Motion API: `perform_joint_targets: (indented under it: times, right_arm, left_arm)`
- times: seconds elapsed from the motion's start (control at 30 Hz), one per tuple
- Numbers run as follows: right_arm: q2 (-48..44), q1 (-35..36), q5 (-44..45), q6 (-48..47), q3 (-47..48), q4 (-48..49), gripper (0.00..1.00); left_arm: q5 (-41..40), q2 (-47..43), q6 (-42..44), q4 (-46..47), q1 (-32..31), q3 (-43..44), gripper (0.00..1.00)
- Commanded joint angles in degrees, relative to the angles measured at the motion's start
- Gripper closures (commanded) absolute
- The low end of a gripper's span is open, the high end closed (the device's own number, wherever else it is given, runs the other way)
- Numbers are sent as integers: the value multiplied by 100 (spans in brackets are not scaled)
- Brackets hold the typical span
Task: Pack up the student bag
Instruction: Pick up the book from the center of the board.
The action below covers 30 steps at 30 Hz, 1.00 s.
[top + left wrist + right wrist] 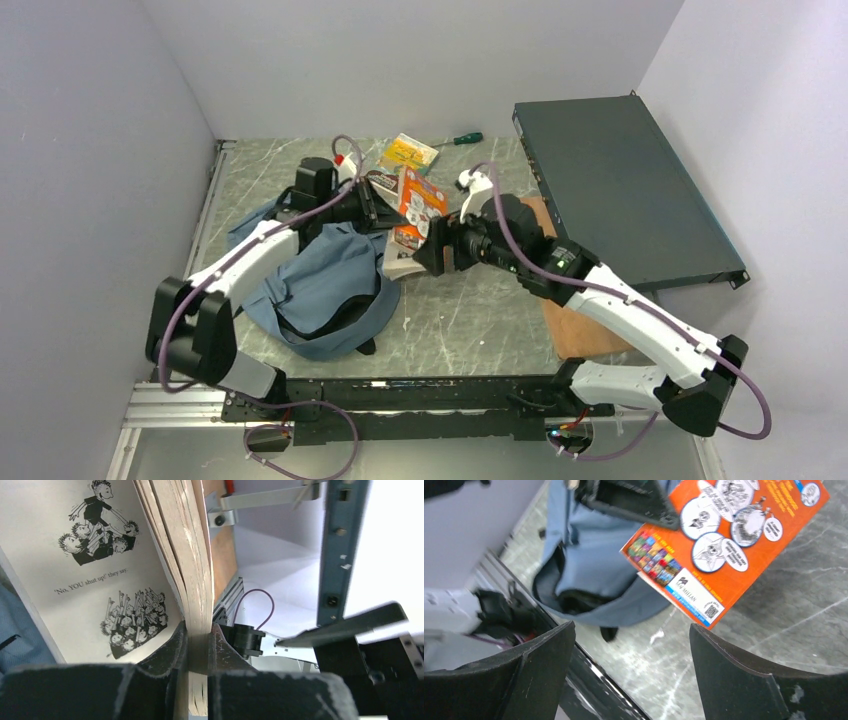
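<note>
My left gripper [199, 656]: clamped on one edge of a paperback book [100, 570] with yellowed pages, black-and-white cartoon drawings inside and an orange back cover.
My left fingers [169, 650]: one black pad on each side of the thick page block, pressed against it; a single printed page fans away to one side.
Paperback book: held up and hanging open, just right of the far corner of the student bag [330, 285]; its orange cover, with round cartoon pictures and a white barcode panel, faces my right wrist camera.
My right gripper [631, 677]: spread wide, with nothing between the two black fingers [529, 680]; only the grey marble-patterned tabletop [784, 615] shows through the gap.
Right gripper's place: right of the student bag, just beside the lower part of the book; I cannot tell whether it touches the pages.
Student bag: a soft grey-blue fabric backpack, slumped on the tabletop left of centre, beneath my left arm [250, 255]; its mouth gapes toward the near edge and shows black lining.
Brown flat board [585, 325]: right of the bag, lying under my right arm [640, 320].
Yellow booklet [410, 153]: beyond the bag, at the far side of the tabletop.
Green-handled screwdriver [463, 139]: beyond the bag, just right of the yellow booklet.
Flat dark grey metal box [620, 190]: well to the right of the bag, past the brown board.
</note>
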Motion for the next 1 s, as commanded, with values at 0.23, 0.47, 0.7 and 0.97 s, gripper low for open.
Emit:
perform_joint_targets:
  times: [0.23, 0.47, 0.7, 0.97]
  right_arm:
    - [330, -1254, -1371, 2058, 844, 829, 10]
    - [323, -1528, -2092, 3255, 115, 2851, 8]
    - [460, -1517, -2644, 4252, -508, 4693, 11]
    - [630, -1491, -3116, 5447, -769, 6644, 55]
  left_arm:
    - [79, -1991, 117, 17, 539, 580, 100]
    - [2, -2802, -349, 663, 640, 378, 100]
    - [-13, -3219, -1001, 1658, 649, 14, 100]
    - [-13, -3320, -1269, 2240, 640, -516, 100]
